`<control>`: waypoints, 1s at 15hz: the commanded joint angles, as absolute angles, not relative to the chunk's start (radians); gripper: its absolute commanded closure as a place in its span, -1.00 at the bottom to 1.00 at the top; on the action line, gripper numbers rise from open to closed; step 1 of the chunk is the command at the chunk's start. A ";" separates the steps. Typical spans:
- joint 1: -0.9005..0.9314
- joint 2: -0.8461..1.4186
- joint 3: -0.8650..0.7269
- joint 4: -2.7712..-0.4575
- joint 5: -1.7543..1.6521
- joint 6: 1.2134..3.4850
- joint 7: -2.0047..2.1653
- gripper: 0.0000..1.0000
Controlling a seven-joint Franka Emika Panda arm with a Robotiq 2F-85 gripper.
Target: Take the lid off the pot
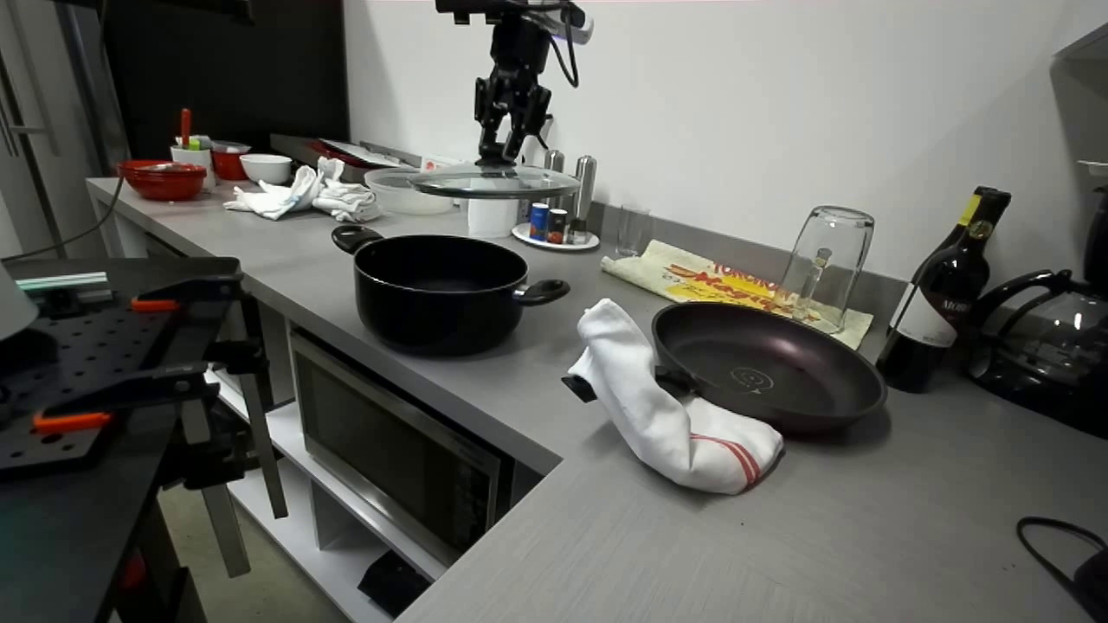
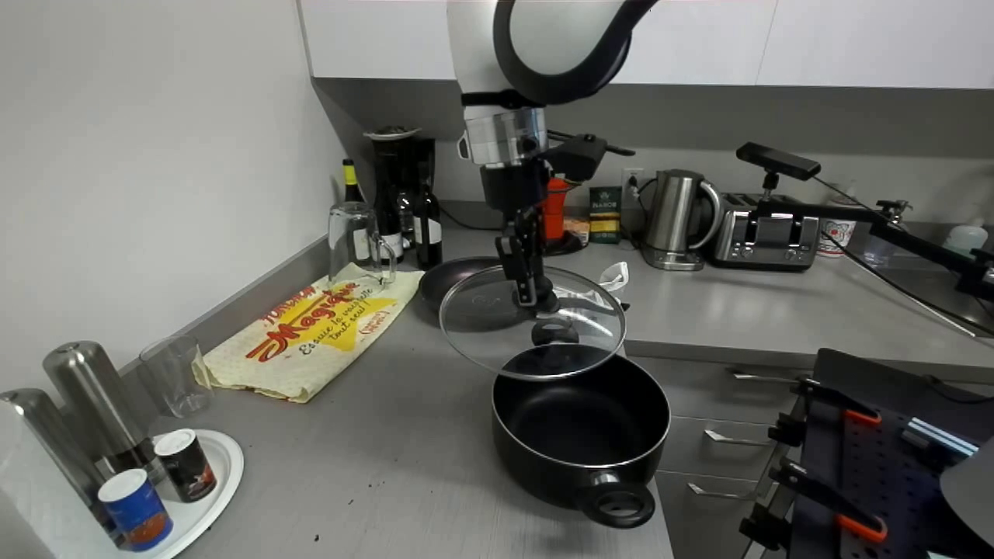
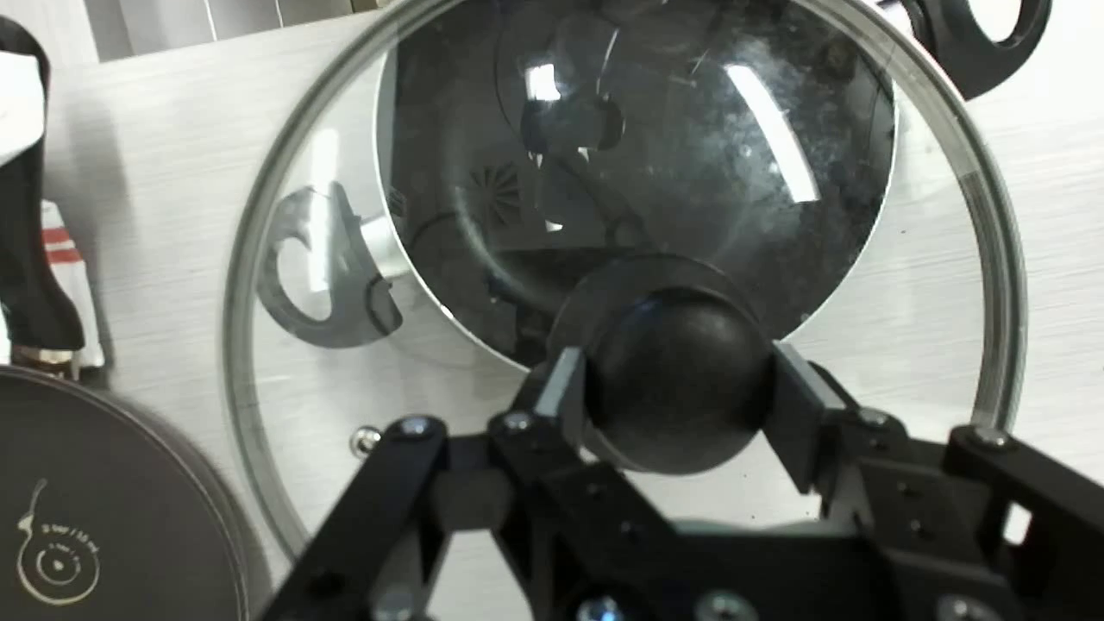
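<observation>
Pincer (image 3: 681, 388) grips the lid (image 1: 493, 183) by its knob (image 3: 681, 371), clear of the pot (image 1: 437, 316) standing near the counter edge (image 1: 407, 379).

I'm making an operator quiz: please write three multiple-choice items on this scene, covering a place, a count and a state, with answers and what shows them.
1. Where is the lid? A) in the pan B) on the counter C) in the air
2. How many handles has the pot? A) two B) three C) four
3. How is the hand? A) open B) closed on the knob C) closed on a towel

1C: it hangs clear of the pot in an exterior view.
2A: both jut out in an exterior view.
3B: the wrist view shows fingers against both sides.
</observation>
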State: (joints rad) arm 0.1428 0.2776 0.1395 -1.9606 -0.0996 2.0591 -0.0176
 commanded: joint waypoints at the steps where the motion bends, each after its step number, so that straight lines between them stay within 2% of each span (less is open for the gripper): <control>1: 0.180 0.419 0.136 -1.724 -0.140 1.935 -0.006 0.48; 15: 0.266 0.893 0.119 -1.048 -0.145 1.723 -0.078 0.48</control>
